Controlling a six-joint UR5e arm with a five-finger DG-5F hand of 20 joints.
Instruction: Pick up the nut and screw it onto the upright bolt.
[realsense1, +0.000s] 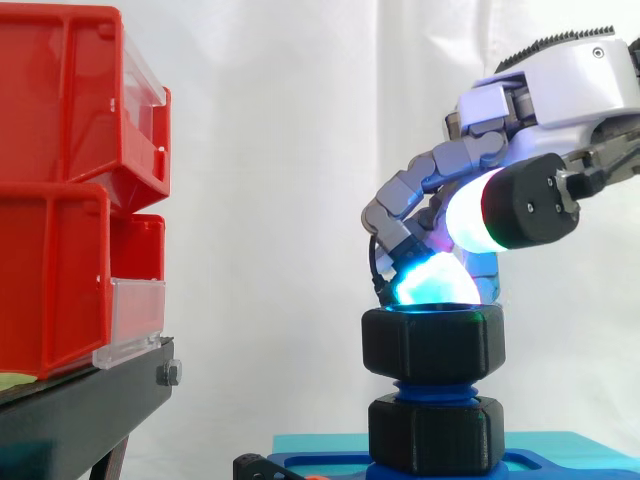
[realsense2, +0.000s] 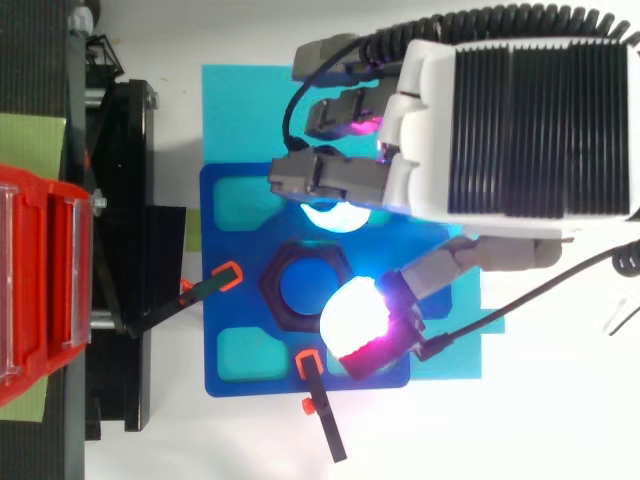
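Note:
The black hex nut (realsense1: 432, 345) sits on the upright blue bolt (realsense1: 432, 385), with a little thread showing between it and the black hex base (realsense1: 435, 435). From above, the nut (realsense2: 272, 285) rings the bolt's blue top (realsense2: 305, 285). My hand (realsense1: 560, 100) hovers over the nut from the right, open, with nothing pinched. Its bent fingers straddle the nut's right side. A cyan-glowing pad (realsense1: 430, 280) reaches down to the nut's top rim. The white thumb pad (realsense1: 470, 225) hangs just above the near rim and covers the nut's corner (realsense2: 350, 318).
The bolt stands in a blue fixture plate (realsense2: 225, 330) on a cyan mat (realsense2: 240, 110). Two black clamps with orange tips (realsense2: 215, 283) (realsense2: 318, 405) hold the plate. Stacked red bins (realsense1: 60, 200) on a black stand (realsense1: 80, 410) are at the left.

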